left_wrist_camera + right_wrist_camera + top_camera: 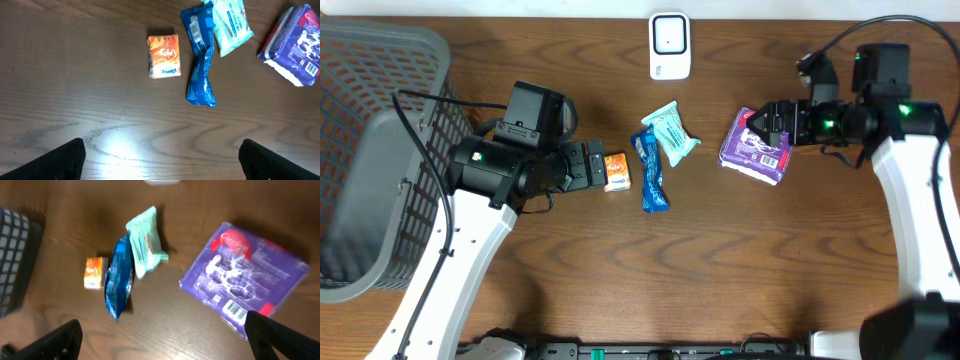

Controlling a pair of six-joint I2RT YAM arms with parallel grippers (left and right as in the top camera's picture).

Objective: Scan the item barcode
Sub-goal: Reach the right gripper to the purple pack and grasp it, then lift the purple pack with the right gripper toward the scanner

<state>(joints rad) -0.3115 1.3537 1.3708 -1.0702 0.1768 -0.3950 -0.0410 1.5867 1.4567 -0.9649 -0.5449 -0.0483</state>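
Both left hand point(597, 168) and right hand point(757, 123) are hanging open; the purple pack point(245, 275) is looking soft, light, best pinched across its sides.

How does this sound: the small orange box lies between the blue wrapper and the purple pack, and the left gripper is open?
No. The overhead view shows the orange box beside the left gripper, with the blue wrapper between it and the purple pack. That gripper is indeed open.

The box point(616, 171) is orange, the packet point(651, 175) blue, the pouch point(672, 133) mint, the bundle point(757, 148) purple with white swirls
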